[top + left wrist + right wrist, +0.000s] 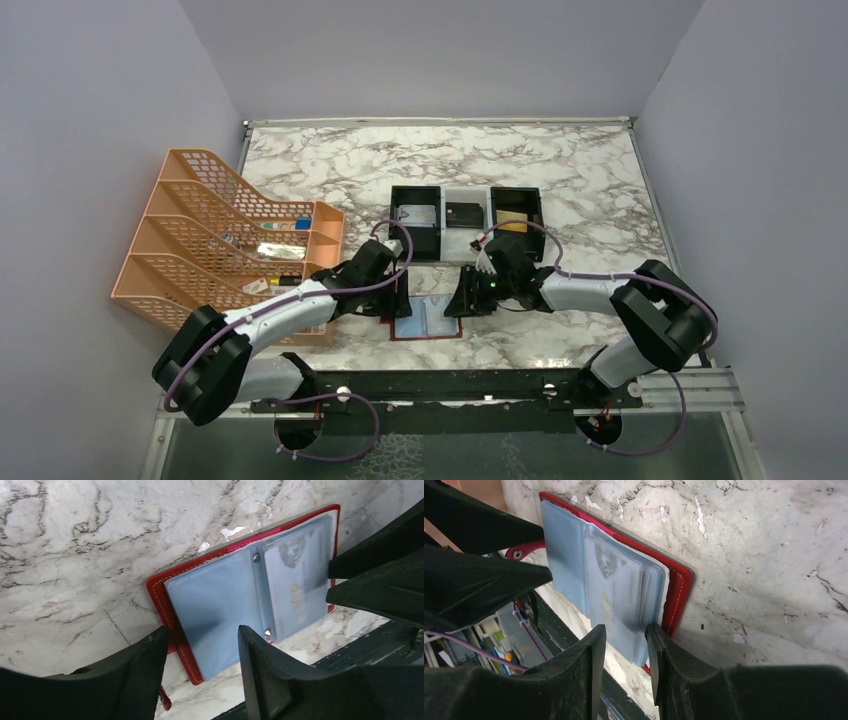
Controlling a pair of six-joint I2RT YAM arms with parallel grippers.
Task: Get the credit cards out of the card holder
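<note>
The card holder (425, 316) is seen open at lower centre of the top view. Its right sleeves lie beneath the narrowly parted right gripper (625, 630). Nothing is held by the half-spread left gripper (202, 630), by which the left panel is straddled. The cover should be pinned flat before the pale credit card (295, 587) is slid out.

The card holder (425, 317) before the tray (528, 192)

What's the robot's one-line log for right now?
card holder: open flat | left end effector: open, straddling left edge | right end effector: part open, over right half | card: inside right half
</note>
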